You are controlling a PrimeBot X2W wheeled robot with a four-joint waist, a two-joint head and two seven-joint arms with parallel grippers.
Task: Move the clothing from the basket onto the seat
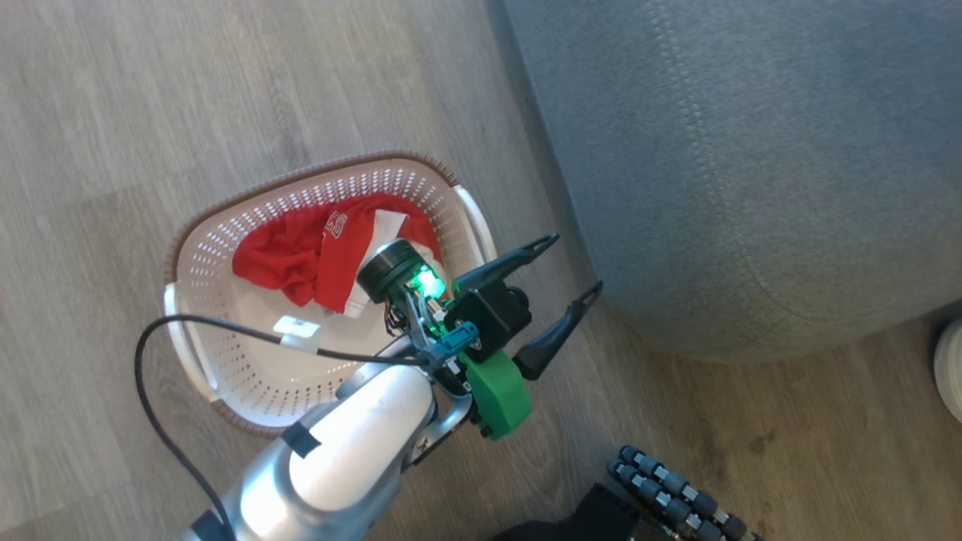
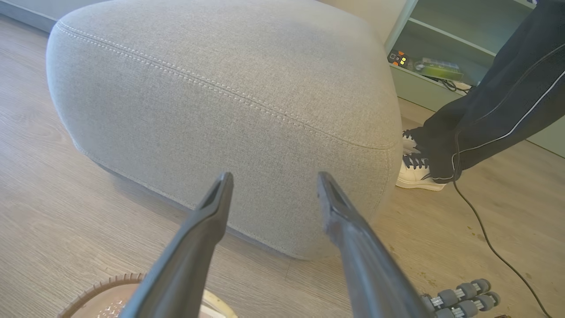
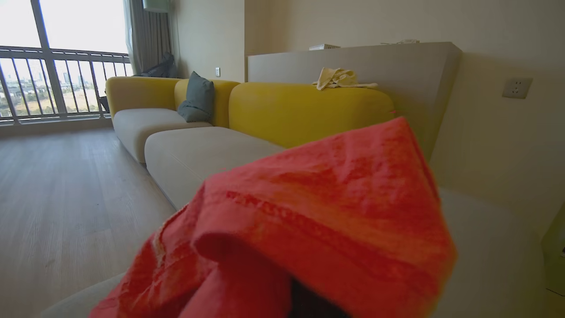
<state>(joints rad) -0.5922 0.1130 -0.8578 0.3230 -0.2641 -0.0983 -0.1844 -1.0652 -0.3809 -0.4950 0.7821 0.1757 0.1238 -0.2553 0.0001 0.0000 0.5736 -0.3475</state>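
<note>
One red cloth garment, pinched by shut fingers of the right gripper, could fall short of the big grey fabric seat; beside that seat, fingers of the left gripper stood spread.

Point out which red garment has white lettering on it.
The lettered garment lying in the basket: white panels and print show on it. The plain red garment, bunched close in the right wrist view, has no white.

Left arm: glossy silver-white forearm, short black tape strip across it, thin black cable looping alongside. Wrist: black ribbed cylinder, green lamp, teal plug, bright green plastic block. Left pincer: two long, dark, tapering fingers.
</note>
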